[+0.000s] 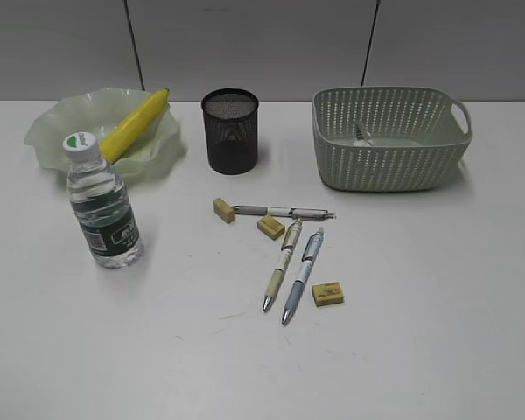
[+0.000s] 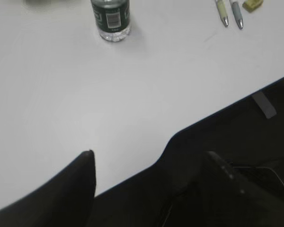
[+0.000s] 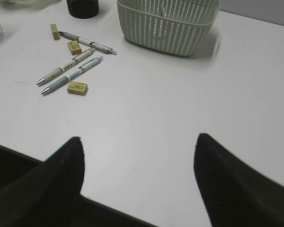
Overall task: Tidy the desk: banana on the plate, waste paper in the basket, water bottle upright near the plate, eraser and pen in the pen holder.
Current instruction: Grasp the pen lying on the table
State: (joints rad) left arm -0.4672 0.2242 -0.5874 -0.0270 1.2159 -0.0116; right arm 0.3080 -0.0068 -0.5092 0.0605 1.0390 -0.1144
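White table (image 1: 437, 332) carries all: both hands, left (image 2: 151, 163) and right (image 3: 138, 144), wide open, empty, hanging at its near edge; three slim pens (image 1: 289, 254) and three tan block erasers (image 1: 327, 293) lie crowded together, so a pinch may snag two.

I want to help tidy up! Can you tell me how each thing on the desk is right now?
banana: lying on the plate
water bottle: upright, capped
pen holder: upright
basket: upright, paper scrap inside
three pens: lying on desk
three erasers: loose on desk
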